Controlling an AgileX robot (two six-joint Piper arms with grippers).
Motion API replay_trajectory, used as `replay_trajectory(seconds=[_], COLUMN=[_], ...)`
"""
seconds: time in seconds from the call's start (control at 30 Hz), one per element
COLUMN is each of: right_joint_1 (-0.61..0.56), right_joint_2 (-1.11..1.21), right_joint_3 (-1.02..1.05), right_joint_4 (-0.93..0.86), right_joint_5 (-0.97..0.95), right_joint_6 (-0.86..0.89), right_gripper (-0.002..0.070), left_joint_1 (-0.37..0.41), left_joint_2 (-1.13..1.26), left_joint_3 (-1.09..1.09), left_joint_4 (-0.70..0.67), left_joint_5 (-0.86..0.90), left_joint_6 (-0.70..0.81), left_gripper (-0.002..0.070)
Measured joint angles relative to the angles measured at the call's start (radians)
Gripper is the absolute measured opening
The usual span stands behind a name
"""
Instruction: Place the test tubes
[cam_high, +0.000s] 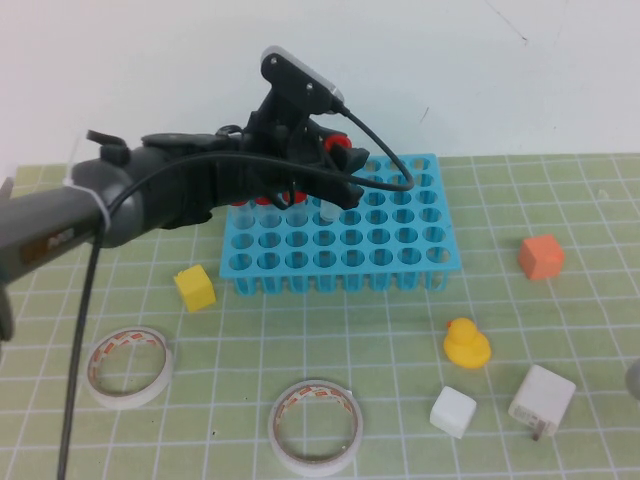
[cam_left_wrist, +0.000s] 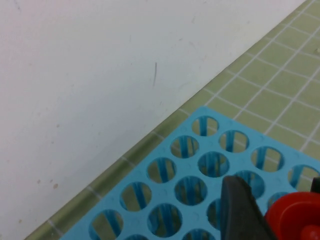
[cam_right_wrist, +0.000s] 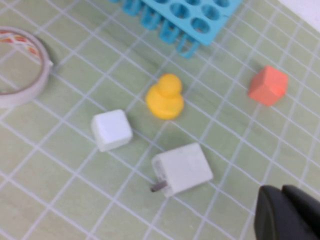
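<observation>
A blue test tube rack (cam_high: 380, 235) stands at the middle back of the green grid mat. My left gripper (cam_high: 335, 168) hangs over the rack's back rows, shut on a red-capped test tube (cam_high: 328, 205) whose lower end reaches down to a rack hole. In the left wrist view the red cap (cam_left_wrist: 296, 216) sits beside one dark finger (cam_left_wrist: 239, 207) above the rack's holes (cam_left_wrist: 190, 190). More tubes (cam_high: 268, 208) stand in the rack's left back holes, partly hidden by the arm. My right gripper (cam_right_wrist: 290, 212) is shut and empty, low over the mat at the right edge (cam_high: 634, 380).
On the mat lie a yellow cube (cam_high: 195, 288), an orange cube (cam_high: 541, 256), a yellow duck (cam_high: 466, 344), a white cube (cam_high: 452, 411), a white charger plug (cam_high: 541, 400) and two tape rolls (cam_high: 127, 366) (cam_high: 315, 425). A white wall rises behind the mat.
</observation>
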Motion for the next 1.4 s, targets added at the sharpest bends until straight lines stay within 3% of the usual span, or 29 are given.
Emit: replay_trajectory(seconds=[0.4,1.4], right_joint_1=[0.0,0.0], right_joint_2=[-0.004,-0.004], right_joint_3=[0.0,0.0], right_joint_4=[-0.04,-0.065], right_joint_5=[0.102,0.108], right_joint_6=[0.047,0.071], right_gripper=[0.0002,0.0001], left_joint_1=[0.0,-0.002], left_joint_2=[0.094,0.13], left_joint_3=[-0.091,-0.095], left_joint_4=[-0.002,-0.008], left_joint_5=[-0.069,-0.131], left_joint_6=[-0.013,-0.125], left_gripper=[0.0241,0.0243])
